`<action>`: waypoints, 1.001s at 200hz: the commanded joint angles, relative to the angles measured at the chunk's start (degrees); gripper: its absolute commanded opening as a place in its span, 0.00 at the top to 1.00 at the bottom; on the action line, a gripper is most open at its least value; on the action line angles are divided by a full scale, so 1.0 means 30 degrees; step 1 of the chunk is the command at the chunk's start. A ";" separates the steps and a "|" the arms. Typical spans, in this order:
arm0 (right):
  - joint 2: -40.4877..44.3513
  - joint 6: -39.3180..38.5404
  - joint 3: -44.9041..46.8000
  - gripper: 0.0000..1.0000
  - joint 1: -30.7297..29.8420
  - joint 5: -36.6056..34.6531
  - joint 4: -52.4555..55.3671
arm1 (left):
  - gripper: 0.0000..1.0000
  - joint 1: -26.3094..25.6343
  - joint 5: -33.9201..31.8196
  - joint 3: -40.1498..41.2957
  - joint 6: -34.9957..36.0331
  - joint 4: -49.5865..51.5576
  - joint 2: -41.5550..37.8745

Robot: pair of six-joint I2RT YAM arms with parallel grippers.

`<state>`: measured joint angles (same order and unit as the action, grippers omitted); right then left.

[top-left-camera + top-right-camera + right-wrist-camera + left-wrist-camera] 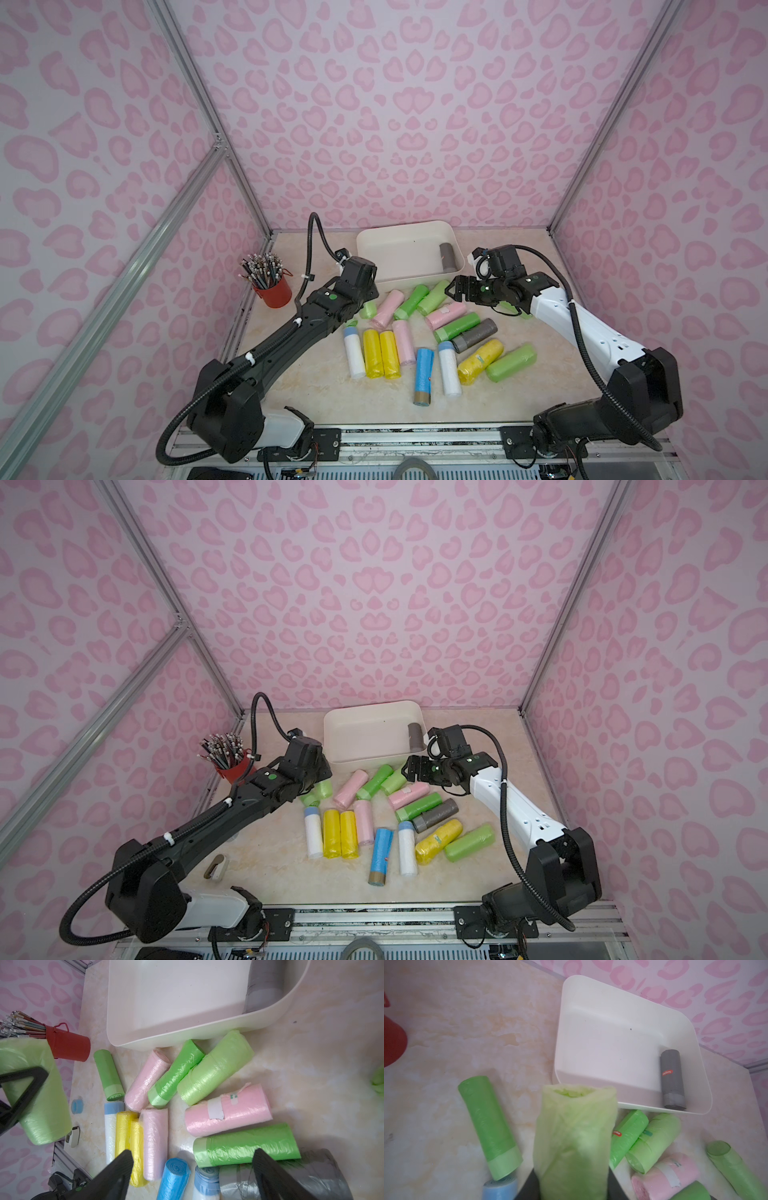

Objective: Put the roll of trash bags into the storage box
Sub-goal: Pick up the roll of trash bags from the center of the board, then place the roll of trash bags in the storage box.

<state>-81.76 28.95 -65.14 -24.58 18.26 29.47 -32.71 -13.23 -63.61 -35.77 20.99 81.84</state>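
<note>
Pink leopard-print walls enclose a cream marbled counter, seen from above, with a robot arm reaching in from each near corner. A shallow cream-white storage box sits at the back of the counter, close to the rear wall. One grey roll lies inside it, along the short wall on the right arm's side.

The left arm stretches toward the box's near corner on its own side. The left jaws are closed on a pale green roll of trash bags, gripping it near one end so the free end points at the box. That roll is outside the box, just short of its near wall, and looks raised off the counter.

The right arm hovers beside the box's other near corner. The right jaws stand wide open and hold nothing. In the right wrist view the two black fingers frame rolls lying below.

Between the arms, in front of the box, loose rolls are scattered on the counter, many touching. They include bright green and pink rolls, two yellow rolls side by side, a blue roll, white rolls with pale blue bands, and a second grey roll. A slim green roll lies just beside the held one.

A red pencil cup, packed with pencils, stands at the counter's left edge, well apart from the box.
</note>
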 commanded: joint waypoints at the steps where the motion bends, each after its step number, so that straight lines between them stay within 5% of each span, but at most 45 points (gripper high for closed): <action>1: 0.0329 0.0293 0.0391 0.08 0.0019 0.0159 -0.0366 | 0.75 -0.0098 0.1307 -0.2028 0.1135 -0.1968 0.1932; 85: 0.2583 0.0030 0.2027 0.08 0.0107 -0.2973 0.0938 | 0.80 -0.0659 0.3547 -1.2734 0.2557 -0.3079 1.1167; 161: 0.3580 -0.0579 0.2380 0.08 0.0183 -0.5234 0.2870 | 0.82 -0.1083 0.4530 -2.8366 0.2365 0.1658 2.2085; 200: 0.3405 -0.0479 0.2376 0.08 0.0224 -0.5968 0.3822 | 0.83 -0.0553 0.5924 -2.9272 0.1541 0.0658 2.3977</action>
<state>-71.11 27.79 -58.35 -23.99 2.79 38.11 -35.18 2.70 -150.47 -29.67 23.70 151.85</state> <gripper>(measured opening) 0.915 0.329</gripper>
